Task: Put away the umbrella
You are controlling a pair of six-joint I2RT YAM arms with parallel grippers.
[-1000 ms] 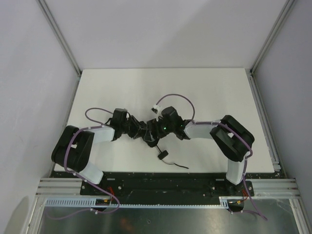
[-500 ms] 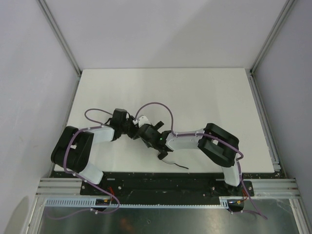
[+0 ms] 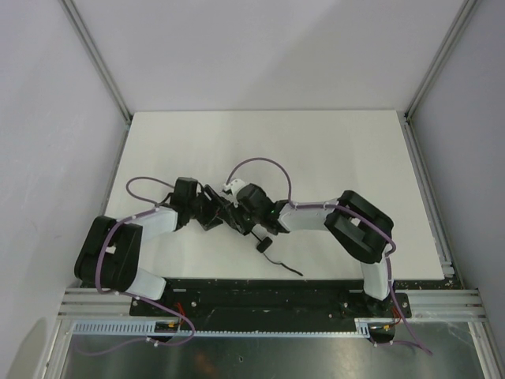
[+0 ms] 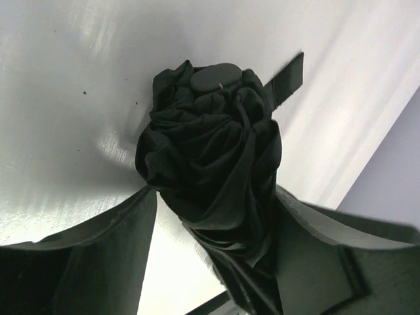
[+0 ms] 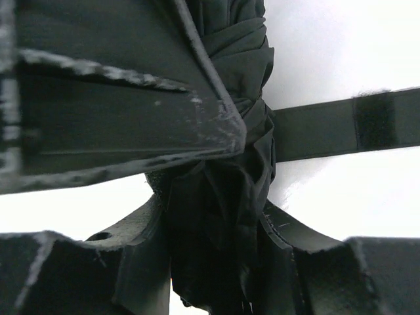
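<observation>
The umbrella lies collapsed on the tabletop, its canopy gathered in loose folds, and it runs through both sets of jaws at once. Its round end cap projects just beyond the left jaws. The handle and wrist strap trail out on the near side of the right jaws.

The left arm has its jaws partly open, one either side of the bundle. A sliver of tabletop shows between one inner face and the fabric, so they clamp nothing. The right arm has its jaws closed on the umbrella, with fabric pressed against both inner faces.

The closure strap lies flat and unfastened, just outside the right jaws.

Risks, as judged:
- With the strap undone and only one grip holding, the folds may spread or slip if the bundle is lifted or turned.
- The two sets of jaws sit almost touching. A small misjudged move could knock one against the other or pinch fabric between them.
- The wrist strap points toward the tabletop's near edge and could drag or catch there.

Room: a wide stretch of tabletop opens beyond the jaws toward the far wall and out to both sides. The near edge and arm bases lie close behind the jaws.
</observation>
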